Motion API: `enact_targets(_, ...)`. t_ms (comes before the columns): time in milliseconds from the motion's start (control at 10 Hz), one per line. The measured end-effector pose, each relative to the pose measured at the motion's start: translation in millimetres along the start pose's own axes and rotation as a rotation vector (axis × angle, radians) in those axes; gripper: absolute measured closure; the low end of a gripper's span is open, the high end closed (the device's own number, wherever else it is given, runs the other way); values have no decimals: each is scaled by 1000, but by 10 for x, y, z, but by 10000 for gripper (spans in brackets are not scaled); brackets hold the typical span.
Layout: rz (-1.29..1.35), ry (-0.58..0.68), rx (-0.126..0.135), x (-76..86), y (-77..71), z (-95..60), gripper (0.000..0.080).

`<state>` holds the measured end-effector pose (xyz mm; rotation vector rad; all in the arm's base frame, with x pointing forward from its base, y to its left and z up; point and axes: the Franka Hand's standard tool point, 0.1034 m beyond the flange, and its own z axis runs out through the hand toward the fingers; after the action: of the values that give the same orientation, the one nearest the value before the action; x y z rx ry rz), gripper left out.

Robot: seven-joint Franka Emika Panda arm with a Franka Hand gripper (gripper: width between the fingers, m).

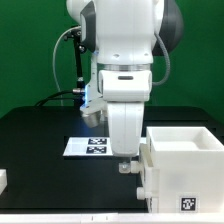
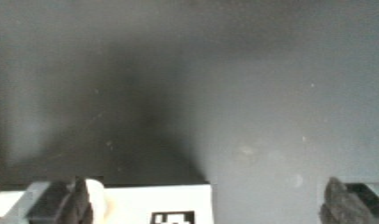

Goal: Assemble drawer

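The drawer's large white housing (image 1: 186, 150) stands on the black table at the exterior view's right, its top open and a tag on its front. A lower white part (image 1: 150, 183) juts out from it toward the arm. My gripper (image 1: 126, 166) hangs low, just beside that part on the exterior view's left. In the wrist view my gripper (image 2: 204, 205) is open wide. A white tagged part (image 2: 159, 203) lies between the fingers, close against one finger (image 2: 53, 205) and well apart from the other (image 2: 358, 203). I cannot tell if it touches.
The marker board (image 1: 90, 147) lies flat on the table behind the gripper. A small white piece (image 1: 3, 180) shows at the table's edge on the exterior view's left. A green wall stands behind the arm.
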<state>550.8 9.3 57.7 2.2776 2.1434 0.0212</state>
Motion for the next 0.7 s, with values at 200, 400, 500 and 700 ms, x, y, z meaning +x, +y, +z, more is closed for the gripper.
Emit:
enact_targets(200, -1, 1, -1, 85, -4, -7, 151)
enact_targets(400, 2, 0, -1, 80, -1, -13, 151)
enact_targets(500, 2, 0, -1, 69, -1, -11, 151)
enact_targets(700, -13, -4, 1, -47, 5, -9, 151)
